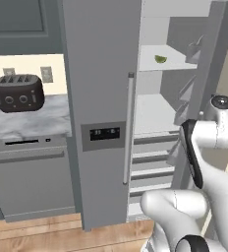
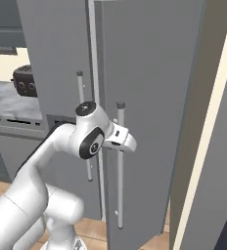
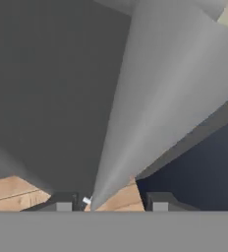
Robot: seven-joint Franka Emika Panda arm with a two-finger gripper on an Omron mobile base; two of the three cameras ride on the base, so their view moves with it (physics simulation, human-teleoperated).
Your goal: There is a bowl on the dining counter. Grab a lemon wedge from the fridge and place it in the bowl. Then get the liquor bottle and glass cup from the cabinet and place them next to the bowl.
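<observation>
No legible writing on fridge [image 1: 103,98].

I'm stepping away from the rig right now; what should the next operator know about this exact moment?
End effector: fingers apart, nothing between them, close against the swung-open right door of the fridge.
Lemon wedge: on an upper shelf inside the fridge, untouched.
Done: right fridge door stands open; left door shut.
Left: grasp the wedge, carry it to the bowl on the dining counter, then fetch the liquor bottle and glass cup from the cabinet and set them beside the bowl.
</observation>
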